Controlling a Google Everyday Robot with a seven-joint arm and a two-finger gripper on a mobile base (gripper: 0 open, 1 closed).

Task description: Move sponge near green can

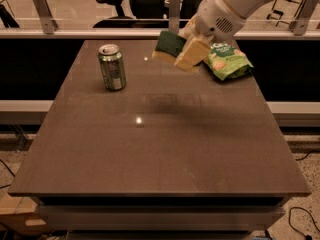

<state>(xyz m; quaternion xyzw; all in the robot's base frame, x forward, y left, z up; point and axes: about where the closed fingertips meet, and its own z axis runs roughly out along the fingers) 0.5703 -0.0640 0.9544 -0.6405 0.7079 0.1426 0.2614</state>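
Observation:
The green can (112,67) stands upright on the brown table (160,149) at the far left, its silver top and pull tab showing. My gripper (184,48) is shut on the sponge (170,44) and holds it in the air above the table's far middle, to the right of the can. The sponge's dark green top faces the camera and its pale yellow base shows at the lower left edge. A pale yellow finger (191,54) covers its right side. The white arm (235,6) reaches in from the upper right.
A crinkly green snack bag (227,60) lies on the table's far right, just right of my gripper. A metal rail (75,33) runs behind the table. An office chair (117,4) stands beyond it.

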